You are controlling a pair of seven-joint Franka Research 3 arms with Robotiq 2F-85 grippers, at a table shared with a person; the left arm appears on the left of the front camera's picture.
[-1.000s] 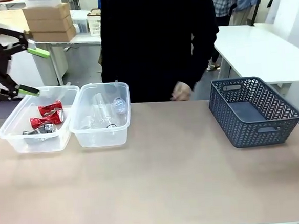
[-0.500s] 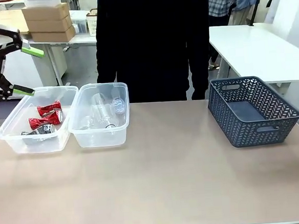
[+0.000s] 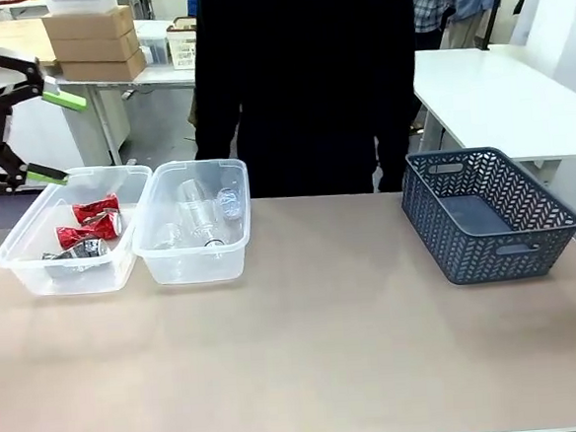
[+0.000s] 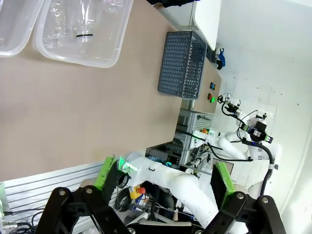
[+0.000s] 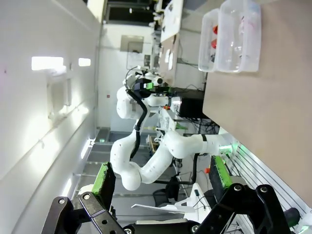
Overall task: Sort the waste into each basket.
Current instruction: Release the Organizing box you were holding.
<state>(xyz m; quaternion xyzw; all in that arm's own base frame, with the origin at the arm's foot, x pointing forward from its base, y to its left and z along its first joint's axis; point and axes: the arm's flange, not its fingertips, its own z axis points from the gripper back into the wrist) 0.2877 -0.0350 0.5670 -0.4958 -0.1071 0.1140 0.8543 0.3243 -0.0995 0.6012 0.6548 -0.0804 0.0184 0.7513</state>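
Observation:
Two clear tubs stand side by side at the table's far left. The left tub (image 3: 73, 278) holds crushed red and silver cans (image 3: 89, 228). The right tub (image 3: 199, 268) holds clear plastic bottles (image 3: 201, 214). My left gripper (image 3: 57, 138) hangs open and empty above the left tub's far left corner. From the left wrist view, the left gripper (image 4: 165, 175) has wide-apart jaws with the bottle tub (image 4: 105, 56) far off. My right gripper (image 5: 162, 175) is open and empty, far from both tubs (image 5: 239, 66).
A dark grey woven-pattern basket (image 3: 490, 212) stands empty at the table's right side. A person in black (image 3: 303, 76) stands at the far edge, behind the middle. The bare tabletop (image 3: 317, 352) stretches across the middle and front.
The person's hand at the table's far edge has drawn back out of sight. My left gripper has barely moved, still open.

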